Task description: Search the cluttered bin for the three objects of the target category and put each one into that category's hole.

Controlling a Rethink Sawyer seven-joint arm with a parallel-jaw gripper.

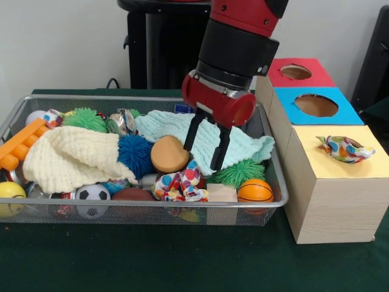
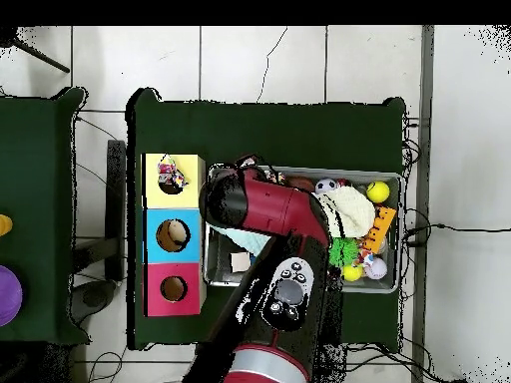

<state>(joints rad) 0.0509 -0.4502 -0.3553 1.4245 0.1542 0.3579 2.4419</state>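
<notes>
Above the right part of the wire mesh bin [image 1: 146, 210], the gripper [image 1: 206, 149] hangs with its two black fingers spread and nothing between them. It points down at the mint knitted cloth [image 1: 200, 137], and a polka-dot fabric bundle [image 1: 182, 181] lies just in front of it and a little lower, near the front wall of the bin. Probably the gripper is released like this because it prepares to come down on this bundle. The bundle is white and ruffled, with red, blue, yellow and green dots, and it sits between a tan round toy [image 1: 169, 154] and a small wooden block [image 1: 222, 193]. Another bundle of the same fabric [image 1: 345, 148] lies at the hole of the yellow-topped box [image 1: 331, 194], hanging half into it, so the hole itself is hardly visible. A third bundle cannot be found for sure; perhaps the cream knitted cloth [image 1: 70, 157] hides it.
</notes>
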